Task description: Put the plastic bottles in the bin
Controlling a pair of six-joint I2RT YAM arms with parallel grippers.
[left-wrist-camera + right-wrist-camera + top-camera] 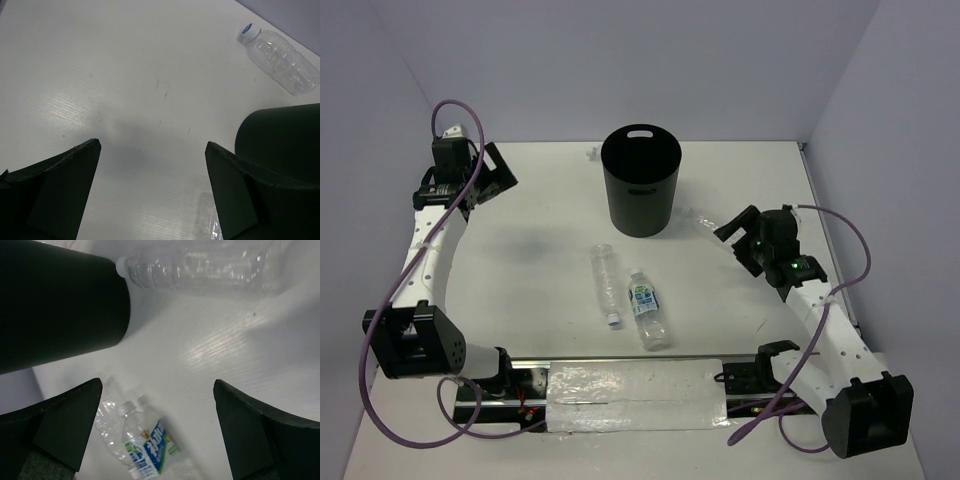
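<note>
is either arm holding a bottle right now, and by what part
Nothing is held. The left tool and the right tool both stand open and empty above the table.
</note>
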